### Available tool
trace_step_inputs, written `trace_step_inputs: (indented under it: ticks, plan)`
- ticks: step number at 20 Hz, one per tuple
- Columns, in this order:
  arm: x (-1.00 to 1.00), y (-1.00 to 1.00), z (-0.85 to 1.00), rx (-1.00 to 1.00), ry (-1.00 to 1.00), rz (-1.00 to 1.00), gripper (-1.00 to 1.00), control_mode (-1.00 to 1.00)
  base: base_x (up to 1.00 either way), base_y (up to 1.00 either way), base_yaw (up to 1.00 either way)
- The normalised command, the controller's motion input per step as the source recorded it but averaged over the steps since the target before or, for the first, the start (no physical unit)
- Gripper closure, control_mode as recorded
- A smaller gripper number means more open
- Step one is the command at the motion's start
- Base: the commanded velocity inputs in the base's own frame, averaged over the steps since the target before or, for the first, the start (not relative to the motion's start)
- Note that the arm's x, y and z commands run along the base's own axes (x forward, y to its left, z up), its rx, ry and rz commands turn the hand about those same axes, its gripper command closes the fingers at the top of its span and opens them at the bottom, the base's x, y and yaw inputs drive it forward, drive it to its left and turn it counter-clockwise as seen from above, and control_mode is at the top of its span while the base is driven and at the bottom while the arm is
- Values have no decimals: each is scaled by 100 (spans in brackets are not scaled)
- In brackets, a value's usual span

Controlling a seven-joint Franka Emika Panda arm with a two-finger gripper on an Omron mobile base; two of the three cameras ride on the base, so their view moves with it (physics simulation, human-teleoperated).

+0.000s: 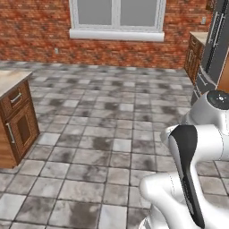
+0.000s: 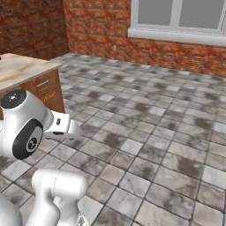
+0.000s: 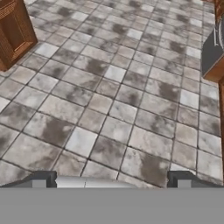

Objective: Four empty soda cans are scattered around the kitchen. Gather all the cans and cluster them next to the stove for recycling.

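Pincer: the gripper [image 3: 112, 177] shows in the hand view as two dark finger tips [image 3: 43, 178], one low at the left and one low at the right, standing wide apart with nothing between them.
Below pincer: grey stone tile floor [image 3: 118, 100], mottled dark and light; the tips hang above it, apart from any furniture.
Arm: one white arm [image 1: 192, 161] with dark joints, seen folded in the lower right of the left base view and in the lower left of the right base view.
Cabinets, counted: one brown wooden cabinet [image 1: 15, 118] with a beige marbled top, one drawer and one door, at the left of the left base view; one more wooden cabinet [image 1: 194, 56] with a beige top by the far wall at the right.
Tall appliance: one dark unit with long pale handles [image 1: 217, 40] at the right edge, beside that far cabinet.
Window: one white-framed window [image 1: 117, 20] with two panes, set in the red brick wall [image 1: 36, 29].
Wall fitting: one small pale plate [image 1: 56, 50] on the brick low left of the window; too small to tell more.
Kitchen: the room shown is mostly open tile floor between the left cabinet and the brick wall.
Writing: no legible lettering or brand on any surface.
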Motion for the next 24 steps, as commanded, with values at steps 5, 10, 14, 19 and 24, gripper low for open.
trace_step_inputs:
  ticks: [5, 10, 14, 19, 24]
  plan:
    - [0, 0, 0, 0, 0, 0, -100, 100, 100, 0, 3]
    - [0, 0, 0, 0, 0, 0, -100, 100, 100, 0, 3]
    - [0, 0, 0, 0, 0, 0, -100, 100, 100, 0, 2]
    - [0, 0, 0, 0, 0, 0, -100, 100, 100, 0, 1]
    - [0, 0, 0, 0, 0, 0, -100, 100, 100, -12, 3]
